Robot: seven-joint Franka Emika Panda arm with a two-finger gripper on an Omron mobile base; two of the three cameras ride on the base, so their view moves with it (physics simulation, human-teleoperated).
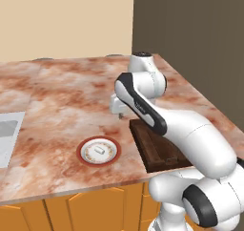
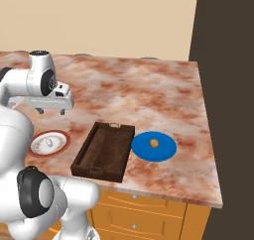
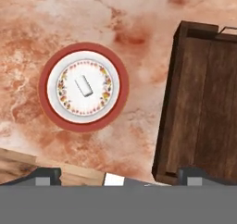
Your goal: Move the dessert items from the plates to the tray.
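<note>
a marbled surface (image 1: 62, 96) carries everything. the claw (image 3: 118, 174) hangs above it, spread wide and empty; the marshmallow (image 3: 84, 86) lies on the red-rimmed plate (image 3: 46, 98), up-left in the hand view, its long axis slanted.

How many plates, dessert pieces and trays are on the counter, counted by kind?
Plates: 2, red-rimmed plate and blue plate
Dessert pieces: 2, white cylinder and golden-brown ball
Trays: 1, wooden tray
Total: 5

Base views flank arm, facing counter (image 1: 71, 91); hand view looks straight down; all share tray (image 3: 203, 102).
</note>
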